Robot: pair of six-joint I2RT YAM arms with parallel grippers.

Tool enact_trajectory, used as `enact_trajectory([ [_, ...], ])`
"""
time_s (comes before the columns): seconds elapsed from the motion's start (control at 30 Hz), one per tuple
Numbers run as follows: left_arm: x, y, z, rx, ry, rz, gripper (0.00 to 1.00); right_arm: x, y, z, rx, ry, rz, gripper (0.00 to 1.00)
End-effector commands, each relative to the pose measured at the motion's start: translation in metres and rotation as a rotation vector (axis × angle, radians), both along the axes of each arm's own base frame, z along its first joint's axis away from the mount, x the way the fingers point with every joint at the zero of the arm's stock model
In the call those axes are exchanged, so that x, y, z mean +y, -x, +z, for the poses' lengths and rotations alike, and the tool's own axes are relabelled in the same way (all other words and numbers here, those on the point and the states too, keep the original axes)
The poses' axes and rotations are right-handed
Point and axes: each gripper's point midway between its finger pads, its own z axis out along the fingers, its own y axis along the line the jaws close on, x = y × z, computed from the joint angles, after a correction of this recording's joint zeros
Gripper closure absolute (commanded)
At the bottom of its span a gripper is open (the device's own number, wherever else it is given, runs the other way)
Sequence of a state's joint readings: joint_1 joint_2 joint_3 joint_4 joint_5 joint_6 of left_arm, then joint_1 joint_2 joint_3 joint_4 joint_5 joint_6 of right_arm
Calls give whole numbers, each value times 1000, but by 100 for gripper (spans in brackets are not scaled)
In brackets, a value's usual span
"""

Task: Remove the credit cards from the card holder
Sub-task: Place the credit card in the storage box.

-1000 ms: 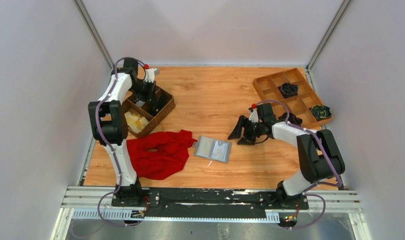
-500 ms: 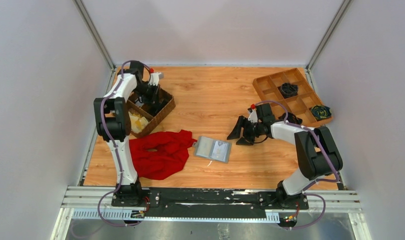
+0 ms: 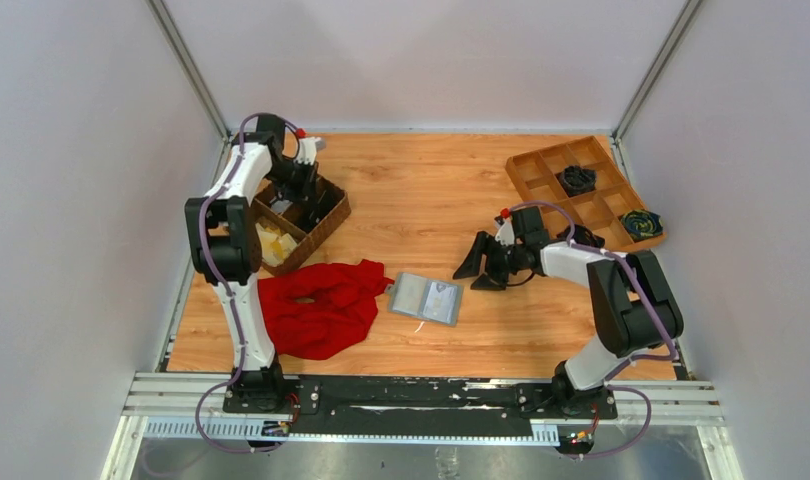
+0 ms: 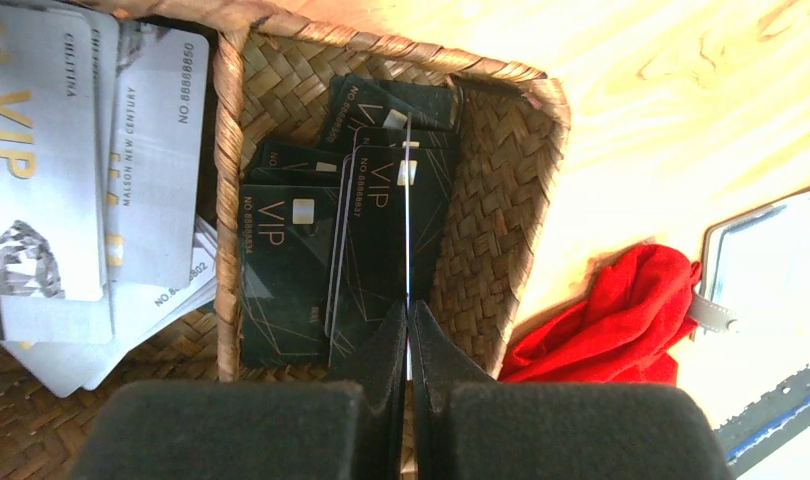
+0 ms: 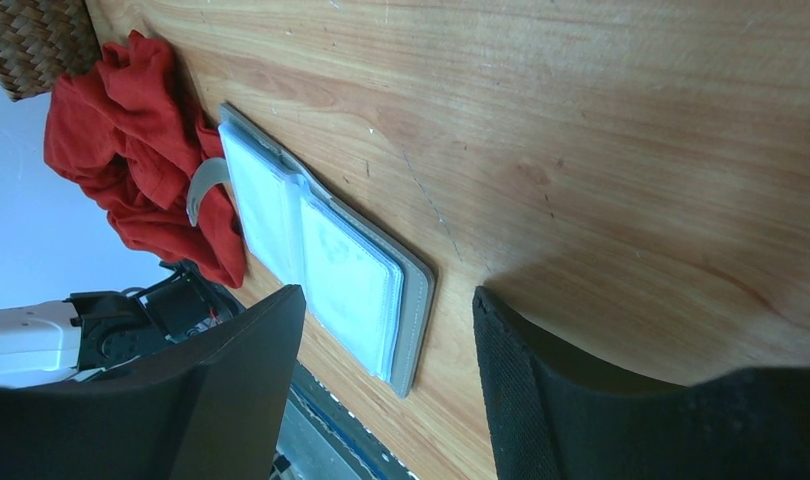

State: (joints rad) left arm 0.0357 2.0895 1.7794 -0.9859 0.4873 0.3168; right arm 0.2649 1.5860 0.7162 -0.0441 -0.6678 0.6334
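My right jaws stand spread wide, the fingers (image 5: pixel 231 400) clear of everything and hovering low over the counter (image 3: pixel 431 190). In the wrist view the card holder (image 5: pixel 331 260) shows in the gap between them. Seen from overhead, it lies at about 8 o'clock from those jaws, near but not touching. It lies flat and open on the bare wood, with its long axis running roughly 9 to 3 and dipping a little toward 4. Its small tab is at the 9 o'clock end, just beside the red cloth (image 3: pixel 316 305). The half nearer the cloth shows a tan face that I take to be one of the credit cards (image 3: pixel 413 294) left in the pockets; I cannot count them from here. My left jaws are pressed together on a thin card (image 4: pixel 408 200), held edge-on above the wicker basket (image 4: pixel 491 200). Below them is the compartment holding the dark cards (image 4: pixel 281 260). That puts the left arm well away, at about 10 o'clock from the holder, with its grip already taken up. So I judge the right arm the nearer and freer one. It would reach down toward 8 o'clock and meet the 3 o'clock end of the holder first, which calls for lining the fingers across a card's short edge.
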Motion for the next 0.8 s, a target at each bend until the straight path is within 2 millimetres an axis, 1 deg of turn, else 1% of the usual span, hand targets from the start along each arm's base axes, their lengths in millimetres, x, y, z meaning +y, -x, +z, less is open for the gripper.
enact_trajectory([
  [0.0, -1, 2, 34, -48, -4, -27, 100, -2, -7, -1, 14, -1, -6, 33],
  [0.13, -2, 11, 32, -32, -7, -43, 100, -4, -10, -3, 26, 14, -8, 33],
  [0.3, -1, 24, 11, 39, -23, -72, 100, -3, -19, -4, 36, 16, -14, 33],
  [0.47, -2, 18, -8, 84, -18, -69, 100, 0, -28, -5, 45, 10, -19, 34],
  [0.57, -1, 14, -15, 102, -33, -55, 100, 0, -29, -6, 50, 12, -23, 34],
  [0.6, 1, 13, -16, 105, -48, -44, 94, 0, -30, -6, 50, 12, -25, 34],
  [0.63, 4, 11, -16, 108, -66, -32, 83, 0, -30, -6, 49, 12, -25, 34],
  [0.67, 6, 10, -15, 105, -80, -23, 77, 0, -30, -6, 50, 13, -26, 34],
  [0.7, 9, 9, -13, 98, -94, -14, 73, 0, -30, -6, 50, 13, -27, 34],
  [0.77, 12, 5, -5, 80, -120, 8, 70, 0, -31, -4, 46, 12, -28, 34],
])
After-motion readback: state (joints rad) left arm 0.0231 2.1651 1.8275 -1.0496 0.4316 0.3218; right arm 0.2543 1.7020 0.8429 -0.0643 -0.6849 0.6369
